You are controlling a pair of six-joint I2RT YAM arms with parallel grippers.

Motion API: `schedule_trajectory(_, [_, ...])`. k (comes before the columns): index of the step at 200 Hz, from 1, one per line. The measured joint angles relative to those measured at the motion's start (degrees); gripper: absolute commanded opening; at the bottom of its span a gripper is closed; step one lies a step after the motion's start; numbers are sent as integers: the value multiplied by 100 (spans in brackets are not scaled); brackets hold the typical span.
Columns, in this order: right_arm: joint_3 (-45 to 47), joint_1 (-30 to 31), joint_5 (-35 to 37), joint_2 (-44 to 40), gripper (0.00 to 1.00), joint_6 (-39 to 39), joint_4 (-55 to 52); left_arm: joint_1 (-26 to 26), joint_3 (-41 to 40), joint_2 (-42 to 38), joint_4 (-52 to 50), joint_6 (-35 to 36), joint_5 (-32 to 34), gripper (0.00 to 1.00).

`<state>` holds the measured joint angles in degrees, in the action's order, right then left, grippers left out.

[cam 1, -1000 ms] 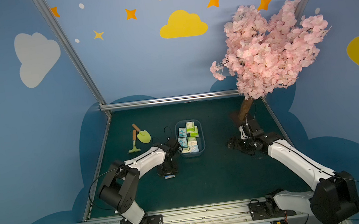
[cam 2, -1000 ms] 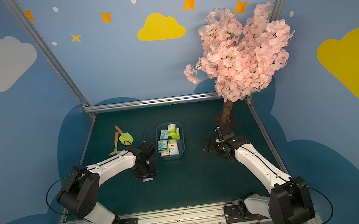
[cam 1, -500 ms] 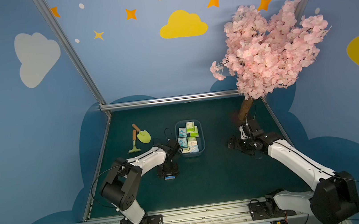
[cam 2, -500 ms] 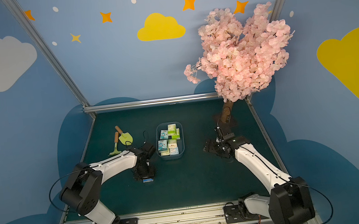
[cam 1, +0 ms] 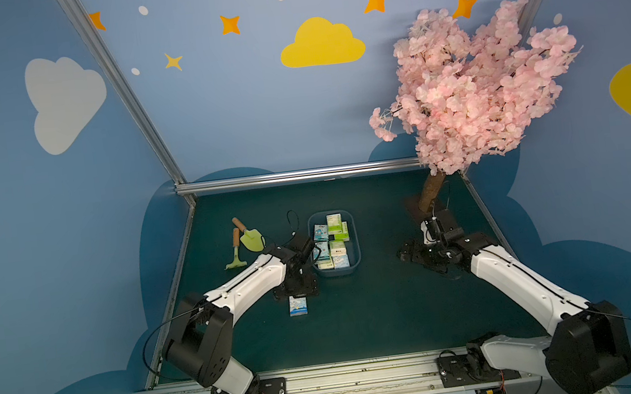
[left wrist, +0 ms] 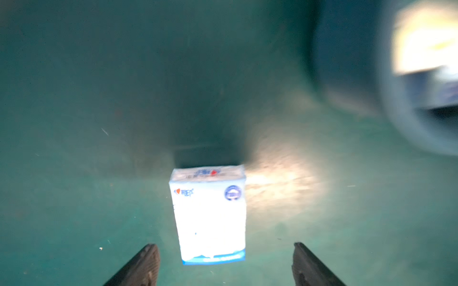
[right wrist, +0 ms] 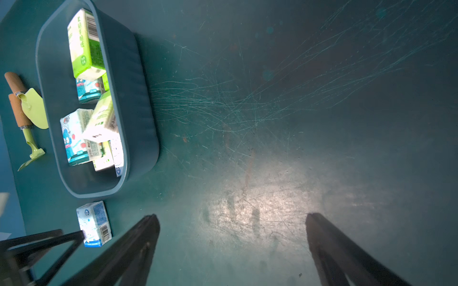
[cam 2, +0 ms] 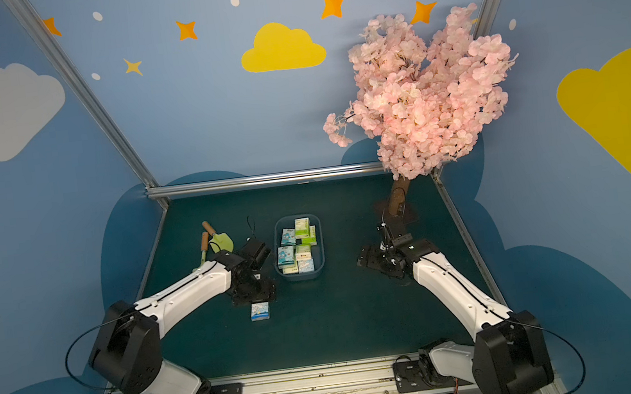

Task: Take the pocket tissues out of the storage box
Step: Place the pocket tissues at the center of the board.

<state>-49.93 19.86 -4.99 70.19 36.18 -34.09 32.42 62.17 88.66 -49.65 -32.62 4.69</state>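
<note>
One blue-white pocket tissue pack [cam 1: 297, 305] lies outside, at seven o'clock from the grey-blue plastic storage box [cam 1: 335, 272], untouched between the spread jaws of the left gripper [left wrist: 224, 244]. The right gripper [right wrist: 231, 215] gapes empty; the other packs [cam 1: 334, 224] lie inside.

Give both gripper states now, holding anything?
Left gripper: open, blue tissue pack lies loose between its jaws, not gripped.
Right gripper: open, empty.
</note>
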Motion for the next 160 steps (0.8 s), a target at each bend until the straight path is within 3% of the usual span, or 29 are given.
schedule_trajectory(73, [0, 0, 2, -24, 98, 0, -2, -101, 1440, -20, -66, 140, 48, 93])
schedule_trajectory(160, [24, -7, 208, -476, 98, 7, -63, -181, 3683, 1939, 44, 435, -179, 90])
